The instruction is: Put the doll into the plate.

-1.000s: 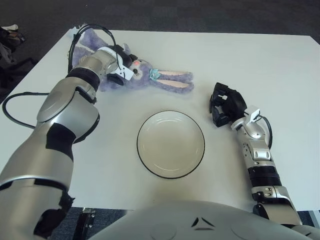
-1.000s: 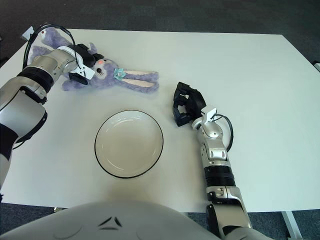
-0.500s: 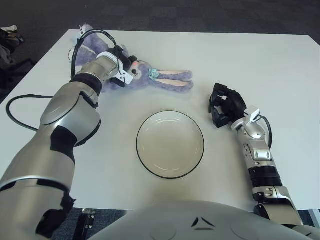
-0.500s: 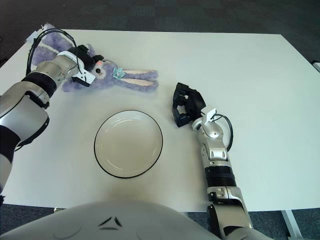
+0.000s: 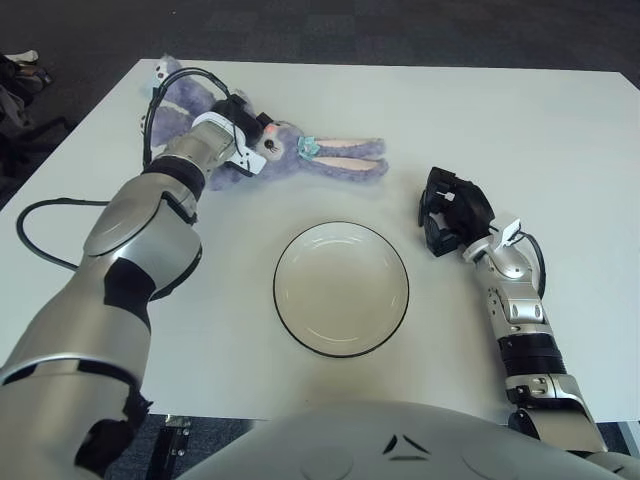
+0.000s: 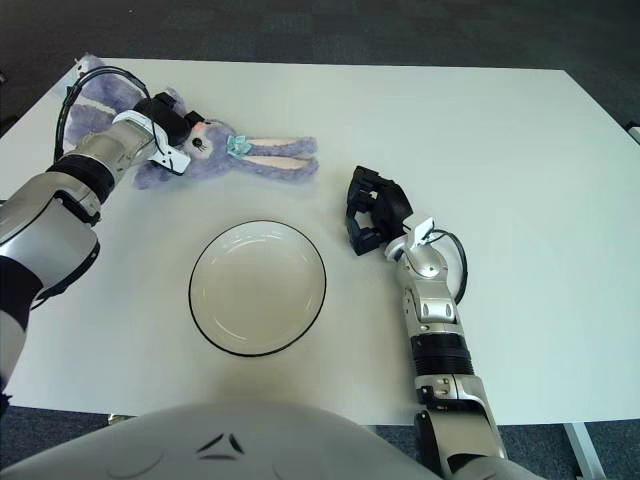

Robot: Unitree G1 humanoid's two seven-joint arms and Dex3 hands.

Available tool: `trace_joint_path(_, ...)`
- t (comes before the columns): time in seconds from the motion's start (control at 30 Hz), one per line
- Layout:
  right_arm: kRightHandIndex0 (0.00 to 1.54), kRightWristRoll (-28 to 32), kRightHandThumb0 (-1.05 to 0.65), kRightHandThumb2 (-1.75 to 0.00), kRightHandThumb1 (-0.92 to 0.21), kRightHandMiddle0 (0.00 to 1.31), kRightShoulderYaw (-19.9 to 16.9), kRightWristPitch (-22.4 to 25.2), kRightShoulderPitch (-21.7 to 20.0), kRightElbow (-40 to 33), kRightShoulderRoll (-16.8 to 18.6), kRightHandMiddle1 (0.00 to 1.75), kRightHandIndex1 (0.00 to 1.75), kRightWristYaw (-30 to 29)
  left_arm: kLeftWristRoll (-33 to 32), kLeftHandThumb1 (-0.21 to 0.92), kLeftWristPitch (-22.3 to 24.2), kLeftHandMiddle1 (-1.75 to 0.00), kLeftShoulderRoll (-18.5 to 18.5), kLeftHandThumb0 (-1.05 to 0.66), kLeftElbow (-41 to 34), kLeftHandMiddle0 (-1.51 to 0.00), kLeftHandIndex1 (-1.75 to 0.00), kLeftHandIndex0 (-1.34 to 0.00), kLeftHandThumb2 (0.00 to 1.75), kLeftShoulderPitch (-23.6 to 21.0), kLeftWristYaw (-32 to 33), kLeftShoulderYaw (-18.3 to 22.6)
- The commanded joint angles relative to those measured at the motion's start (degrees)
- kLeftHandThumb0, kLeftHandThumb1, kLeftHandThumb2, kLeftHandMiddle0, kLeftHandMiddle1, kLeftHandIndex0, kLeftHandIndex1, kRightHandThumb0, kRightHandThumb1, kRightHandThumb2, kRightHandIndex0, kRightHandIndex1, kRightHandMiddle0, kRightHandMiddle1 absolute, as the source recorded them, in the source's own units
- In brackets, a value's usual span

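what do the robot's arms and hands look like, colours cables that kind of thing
Both arms have silver-grey rounded shells with black joint sections. The left hand and right hand are black with blocky fingers, each on a silver wrist bearing a small white tag. A black cable loops beside each forearm, with a larger loop near the left wrist.

Purple long-eared doll (image 5: 320, 157) flat on its side, beyond empty white plate (image 5: 341, 289).

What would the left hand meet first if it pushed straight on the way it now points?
The purple doll: the left hand is already at its head, pointing along its body, though actual contact is hard to judge. Beyond it lies bare white table.
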Motion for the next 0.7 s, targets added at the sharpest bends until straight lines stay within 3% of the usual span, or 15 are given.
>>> trace_joint_path(0.0, 0.87, -0.8, -0.01, -1.75, 0.07, 0.71, 0.3, 2.8, 2.8, 2.0, -0.5, 1.74, 1.75, -0.1, 0.8, 0.9, -0.6, -1.75, -1.0, -1.04, 1.3, -0.51, -0.75, 0.0, 0.21, 4.5, -1.3, -1.0)
trace_joint_path(0.13, 0.87, -0.9, -0.01, -1.75, 0.07, 0.71, 0.3, 2.5, 2.8, 1.9, -0.6, 1.73, 1.75, 0.0, 0.9, 0.89, -0.3, -1.75, -1.1, -1.01, 1.1, -0.51, -0.76, 0.0, 0.2, 4.8, -0.4, -1.1)
trace_joint_path(0.3, 0.87, -1.0, -0.01, -1.75, 0.08, 0.73, 0.2, 2.1, 2.9, 1.8, -0.6, 1.71, 1.75, -0.1, 0.6, 0.82, -1.1, -1.75, -0.9, -0.91, 0.8, -0.63, -0.81, 0.0, 0.22, 5.2, 1.2, -0.9)
trace_joint_path(0.4, 0.87, -1.0, -0.01, -1.75, 0.07, 0.72, 0.2, 2.1, 3.0, 1.7, -0.5, 1.72, 1.75, -0.2, 0.2, 0.45, -1.8, -1.75, -0.8, -0.66, 0.8, -0.69, -0.91, 0.0, 0.73, 5.3, 1.6, -0.5)
trace_joint_path(0.47, 0.87, -1.0, -0.01, -1.75, 0.07, 0.71, 0.2, 2.2, 3.0, 1.6, -0.5, 1.73, 1.75, -0.4, -0.4, 0.34, -2.2, -1.75, -0.8, -0.57, 0.7, -0.68, -0.97, 0.0, 0.88, 5.5, 1.9, 0.0)
trace_joint_path(0.57, 0.87, -1.1, -0.01, -1.75, 0.07, 0.71, 0.1, 2.1, 3.1, 1.4, -0.4, 1.74, 1.75, -0.7, -1.3, 0.24, -2.8, -1.61, -0.8, 0.15, 0.6, -0.76, -1.16, 0.0, 1.17, 5.8, 2.6, 0.9)
trace_joint_path(0.67, 0.87, -1.2, -0.01, -1.75, 0.06, 0.7, 0.1, 2.0, 3.2, 1.4, -0.4, 1.74, 1.75, -0.9, -2.1, 0.16, -3.1, -1.65, -0.8, 0.41, 0.6, -0.78, -1.38, 0.0, 1.38, 6.2, 3.3, 1.7)
